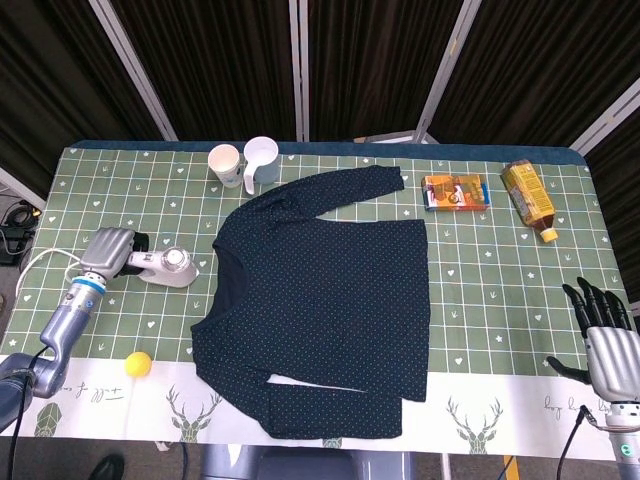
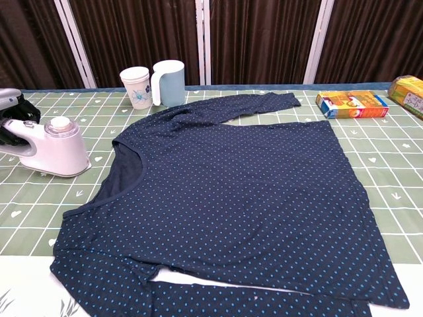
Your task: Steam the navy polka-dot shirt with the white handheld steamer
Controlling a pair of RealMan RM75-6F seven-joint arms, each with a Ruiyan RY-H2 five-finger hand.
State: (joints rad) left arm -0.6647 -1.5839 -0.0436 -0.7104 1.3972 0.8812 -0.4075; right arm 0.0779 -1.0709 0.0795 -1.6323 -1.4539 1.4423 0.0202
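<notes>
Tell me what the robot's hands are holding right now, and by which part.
The left hand grips the white handheld steamer by its handle end, with the steamer off the shirt on the table. The right hand holds nothing, fingers apart.
</notes>
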